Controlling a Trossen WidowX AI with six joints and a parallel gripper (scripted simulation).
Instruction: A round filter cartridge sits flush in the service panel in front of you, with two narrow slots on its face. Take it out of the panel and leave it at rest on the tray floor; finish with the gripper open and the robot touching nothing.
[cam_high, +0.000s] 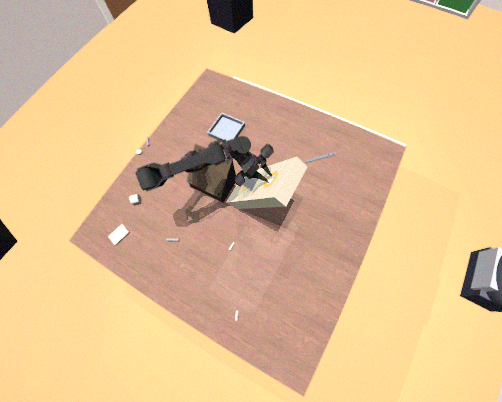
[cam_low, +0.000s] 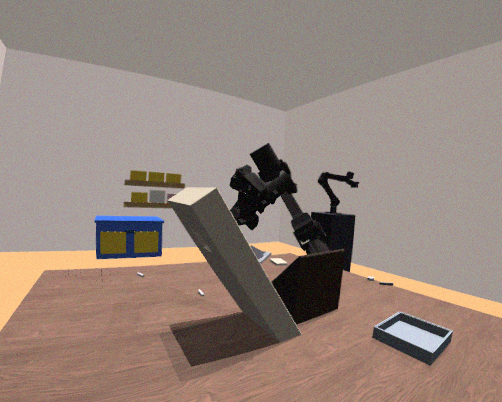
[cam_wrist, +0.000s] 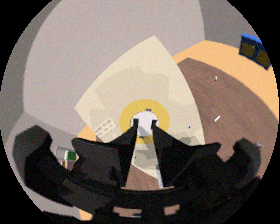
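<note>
The service panel (cam_high: 292, 177) (cam_low: 237, 265) (cam_wrist: 152, 57) is a pale, tilted slab. The round white cartridge (cam_wrist: 145, 118) sits in its face inside a yellow ring (cam_wrist: 165, 118). Dark slot marks show near the cartridge's upper and lower edges in the wrist view. My gripper (cam_high: 270, 179) (cam_wrist: 145, 127) is partly open with nothing between the fingers. Its two tips are over the cartridge face, left and right of its middle; whether they touch it I cannot tell. In the exterior view the tips are hidden behind the panel. The tray (cam_high: 226, 128) (cam_low: 404, 346) is empty.
A dark block (cam_high: 212, 177) (cam_low: 317, 285) stands close to the panel's low edge, beneath the arm. A grey rod (cam_high: 321, 157) lies behind the panel's far corner. A white card (cam_high: 118, 234) and a white cube (cam_high: 134, 199) lie near the mat's left edge.
</note>
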